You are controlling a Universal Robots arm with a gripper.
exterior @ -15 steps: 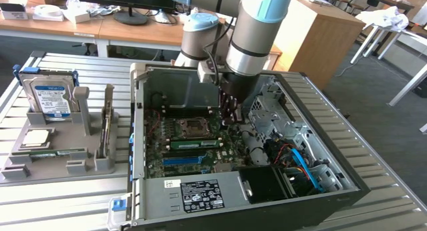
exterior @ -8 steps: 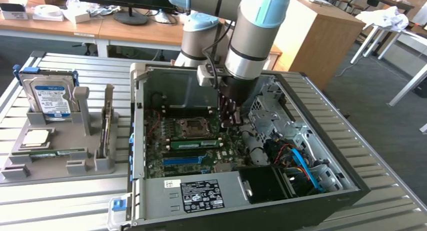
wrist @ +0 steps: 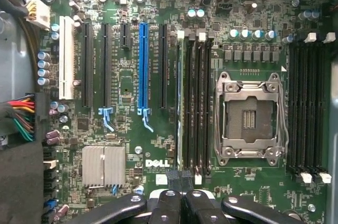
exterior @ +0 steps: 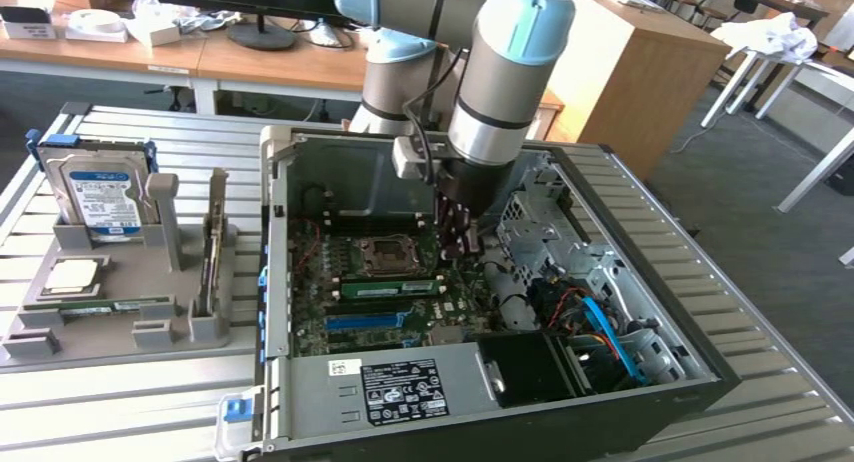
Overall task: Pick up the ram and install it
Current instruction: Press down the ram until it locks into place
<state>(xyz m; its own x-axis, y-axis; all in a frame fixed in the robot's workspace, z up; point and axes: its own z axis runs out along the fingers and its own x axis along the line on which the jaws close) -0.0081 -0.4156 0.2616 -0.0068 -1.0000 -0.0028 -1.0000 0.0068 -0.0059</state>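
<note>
The ram (exterior: pixel 387 283) stands on edge in a slot on the motherboard (exterior: pixel 310 334), just beside the CPU socket (exterior: pixel 380 250) and inside the open case (exterior: pixel 274 242). In the wrist view the ram (wrist: pixel 179 102) shows edge-on as a thin line in the outermost of the dark slots next to the socket (wrist: pixel 248 118). The long blue slot (wrist: pixel 142 65) lies on its other side. The gripper (exterior: pixel 461 250) hangs inside the case over one end of the ram, with its fingers pressed together and nothing pinched between them. In the wrist view the gripper (wrist: pixel 178 182) sits right at that end of the slot, but whether it touches the stick cannot be told. A second bank of dark slots (wrist: pixel 306 102) runs along the far side of the socket. Outside the case, at the exterior view's left, a gray tray (exterior: pixel 120 332) rests on the table (exterior: pixel 80 402). It carries an upright hard drive (exterior: pixel 96 197), a square CPU (exterior: pixel 74 274), an upright card (exterior: pixel 214 252), and what looks like another green stick (exterior: pixel 107 305) lying low.
</note>
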